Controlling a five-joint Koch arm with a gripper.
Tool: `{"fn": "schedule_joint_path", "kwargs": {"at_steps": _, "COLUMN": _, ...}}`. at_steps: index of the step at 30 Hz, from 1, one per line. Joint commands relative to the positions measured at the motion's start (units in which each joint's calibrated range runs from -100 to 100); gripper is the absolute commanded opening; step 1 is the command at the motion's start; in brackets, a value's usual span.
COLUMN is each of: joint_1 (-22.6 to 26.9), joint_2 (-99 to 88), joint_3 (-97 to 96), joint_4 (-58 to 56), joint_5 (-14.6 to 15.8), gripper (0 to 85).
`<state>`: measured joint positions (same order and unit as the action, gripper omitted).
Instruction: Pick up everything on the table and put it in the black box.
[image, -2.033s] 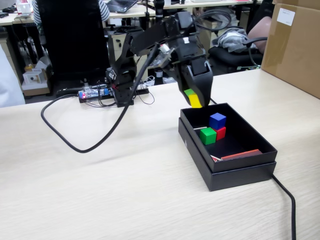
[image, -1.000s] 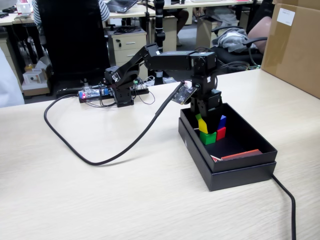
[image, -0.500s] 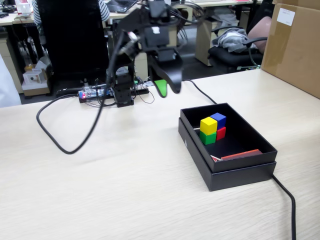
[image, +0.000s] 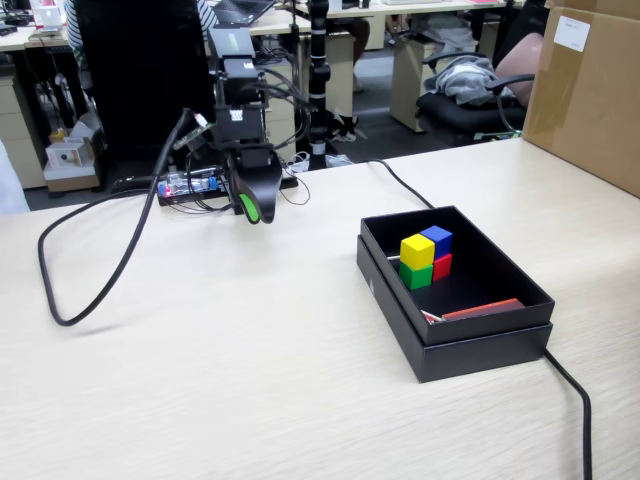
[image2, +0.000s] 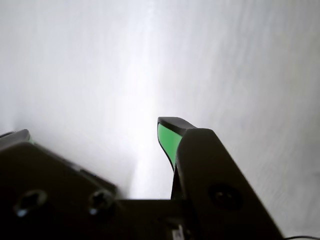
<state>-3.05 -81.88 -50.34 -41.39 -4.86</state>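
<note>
All four cubes sit in the box (image: 520, 292) near the desk's right edge: yellow (image: 416, 250) on green (image: 415, 274), blue (image: 436, 240) on red (image: 441, 265). Your gripper (image: 253, 208) hangs empty, jaws parted, by the far edge; just park the arm slowly, clear of the cable (image: 110, 275).

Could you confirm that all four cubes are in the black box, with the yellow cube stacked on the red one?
Not quite: in the fixed view the yellow cube sits on the green cube, not the red cube. All four, including the blue cube, are in the black box.
</note>
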Motion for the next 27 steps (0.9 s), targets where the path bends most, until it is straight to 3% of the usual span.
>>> {"fn": "schedule_joint_path", "kwargs": {"at_steps": 1, "joint_1": -0.1, "joint_2": -12.0, "joint_3": -5.8, "joint_4": 8.7, "joint_5": 0.2, "gripper": 49.2}}
{"fn": "schedule_joint_path", "kwargs": {"at_steps": 13, "joint_1": -1.3, "joint_2": -18.1, "joint_3": -29.9, "joint_4": 31.6, "joint_5": -0.6, "gripper": 50.5}}
{"fn": "schedule_joint_path", "kwargs": {"at_steps": 27, "joint_1": 2.1, "joint_2": -18.1, "joint_3": -45.2, "joint_4": 45.6, "joint_5": 1.1, "gripper": 48.5}}
